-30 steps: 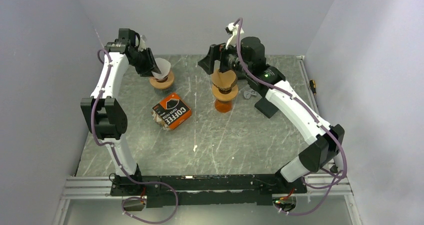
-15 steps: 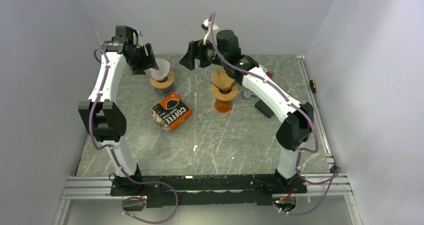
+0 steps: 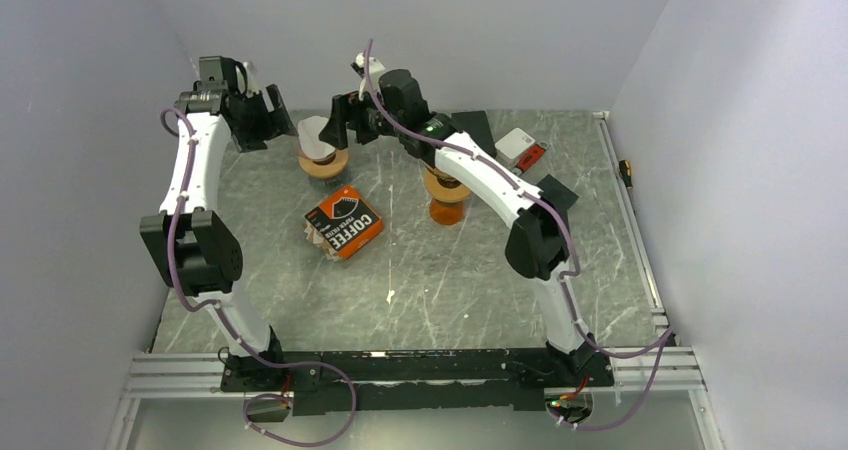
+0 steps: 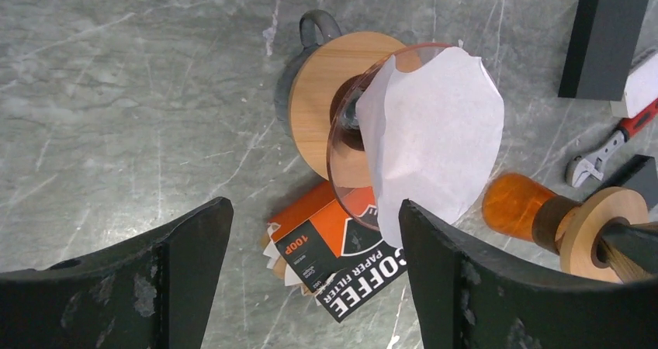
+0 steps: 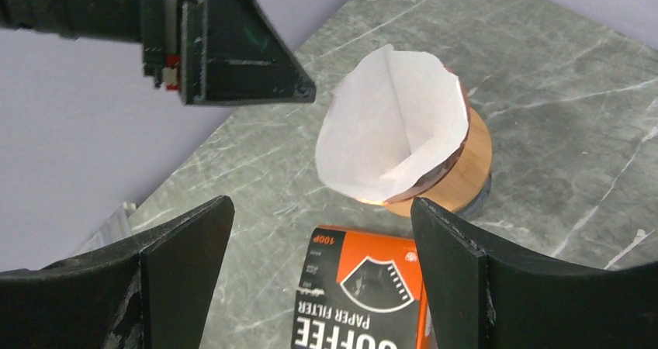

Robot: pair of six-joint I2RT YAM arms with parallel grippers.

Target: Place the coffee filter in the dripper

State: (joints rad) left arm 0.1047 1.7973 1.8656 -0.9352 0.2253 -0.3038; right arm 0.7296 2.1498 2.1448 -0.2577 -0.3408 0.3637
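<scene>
Left hand [image 4: 314, 205]: spread wide, gripping nothing, with the coffee filter [image 4: 434, 132] just ahead of its fingertips.
Coffee filter: it's in the dripper [image 4: 320, 93] but leaning, one edge riding high.
Right hand [image 5: 322, 205]: spread too and empty, filter dead ahead between its fingers.
Risk: a finger nudge could flip the paper out or topple the dripper.
Nearby: filter box [image 3: 343, 222] on the desk beneath the right hand; second dripper [image 3: 447, 185] and wrench [image 4: 593, 163] lie off to the side, blocking nothing.

Soft, even light falls from above onto the grey marbled stone desk [image 3: 450, 270], leaving faint, short shadows. The overhead view is bright but slightly soft. Close up, the left end effector [image 4: 314, 233] and right end effector [image 5: 322, 209] look dark, while the white paper coffee filter [image 5: 392, 124] is crisp.
</scene>
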